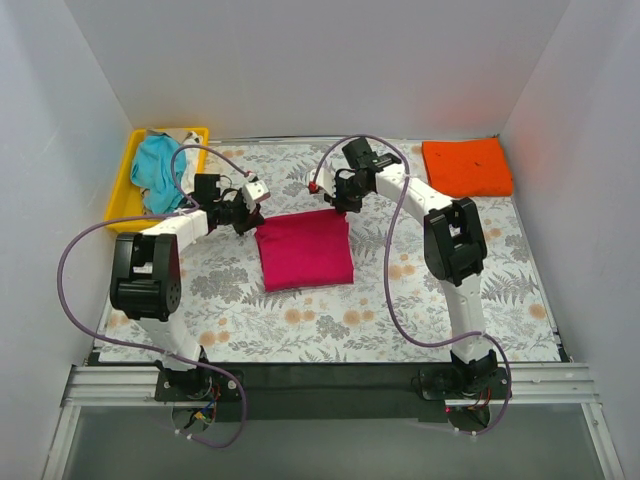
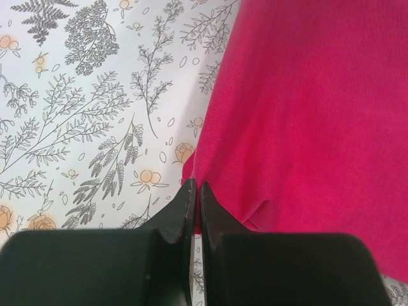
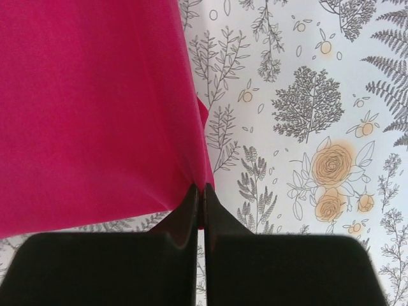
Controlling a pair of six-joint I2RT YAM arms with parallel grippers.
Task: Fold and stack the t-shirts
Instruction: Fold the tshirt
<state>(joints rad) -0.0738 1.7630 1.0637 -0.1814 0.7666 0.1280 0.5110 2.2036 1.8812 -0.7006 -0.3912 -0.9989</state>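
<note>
A magenta-pink t-shirt [image 1: 304, 250] lies folded into a rough square mid-table. My left gripper [image 1: 247, 222] is shut on its far left corner, pinching the cloth edge [image 2: 194, 191]. My right gripper [image 1: 342, 203] is shut on its far right corner [image 3: 203, 185]. The pink cloth fills the right of the left wrist view [image 2: 306, 115] and the left of the right wrist view [image 3: 95, 108]. An orange t-shirt [image 1: 466, 166] lies folded at the far right corner. A teal t-shirt [image 1: 160, 172] sits bunched in the tray, with a bit of white cloth [image 1: 190, 134] behind it.
A yellow plastic tray [image 1: 124, 190] stands at the far left. White walls close in the table on three sides. The floral tablecloth [image 1: 400, 300] covers the surface. Purple cables loop off both arms.
</note>
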